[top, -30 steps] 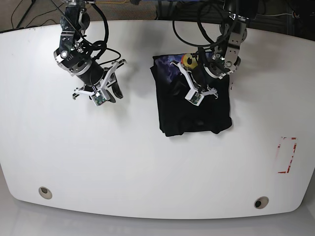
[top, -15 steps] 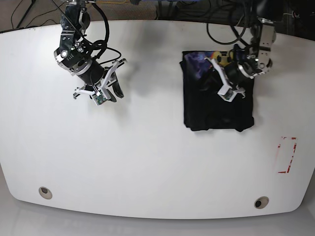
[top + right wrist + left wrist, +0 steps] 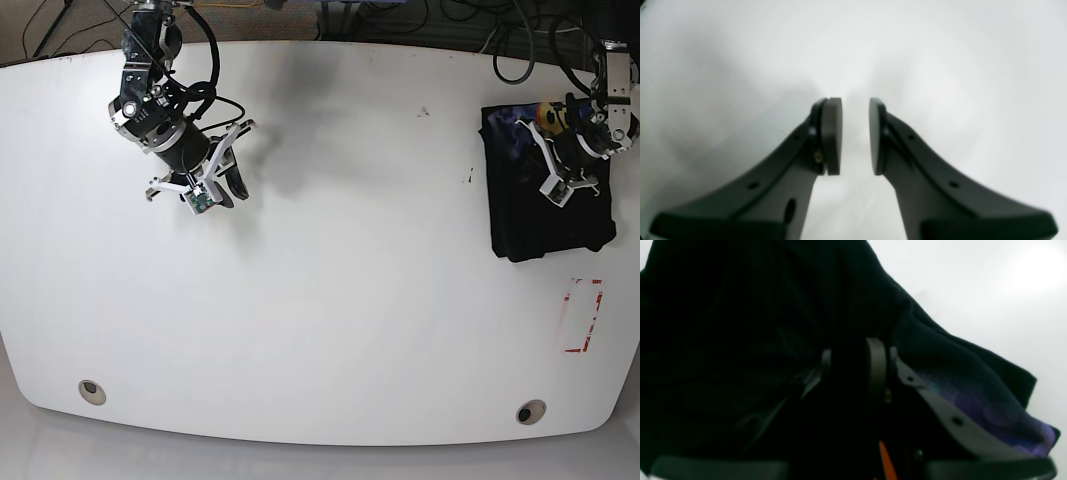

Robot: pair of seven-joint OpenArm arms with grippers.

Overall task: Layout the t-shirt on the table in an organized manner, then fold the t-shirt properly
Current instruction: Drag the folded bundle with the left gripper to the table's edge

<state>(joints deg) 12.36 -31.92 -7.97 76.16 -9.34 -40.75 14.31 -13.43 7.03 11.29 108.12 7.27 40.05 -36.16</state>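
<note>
One black folded t-shirt (image 3: 545, 205), purple print; left jaws pinching it, right jaws empty, nearly shut.

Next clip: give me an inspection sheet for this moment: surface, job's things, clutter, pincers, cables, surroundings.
Surface: white glossy table, two grommet holes near the front edge, red rectangle mark at the base view's right, a few dark specks.
Job's things: black t-shirt, folded into a compact block with a purple print showing, at the base view's far right.
Clutter: nothing seen.
Pincers: left pincer shut on the t-shirt, cloth between its pads; right pincer holds nothing, a narrow gap between its pads, above bare table.
Cables: black cables loop along both arms and behind the table's far edge.
Surroundings: dark floor and wires beyond the table; details too small to tell.
</note>
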